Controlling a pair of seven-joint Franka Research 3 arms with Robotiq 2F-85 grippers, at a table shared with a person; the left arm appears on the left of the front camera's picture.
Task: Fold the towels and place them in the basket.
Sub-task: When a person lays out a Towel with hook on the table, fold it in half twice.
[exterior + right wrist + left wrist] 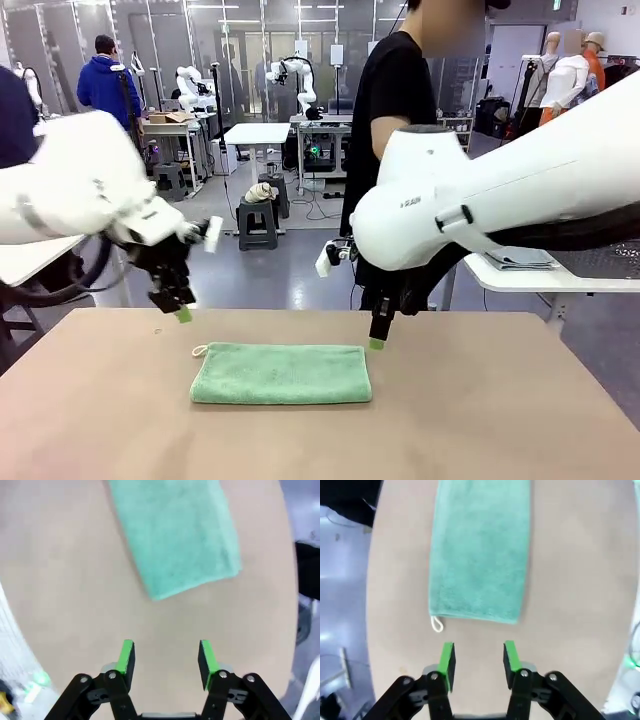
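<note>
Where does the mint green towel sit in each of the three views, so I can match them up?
Front view: the mint green towel lies flat at mid-table, between the two arms.
Left wrist view: towel at upper centre, its short edge ahead of the open left tool.
Right wrist view: towel at upper centre, slanted, ahead of the open right tool.
Shared landmark: the tan table under it.

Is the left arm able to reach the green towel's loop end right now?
Probably yes. The left gripper hangs open just off the green towel at its loop end, with bare table between them and nothing in the way.
</note>
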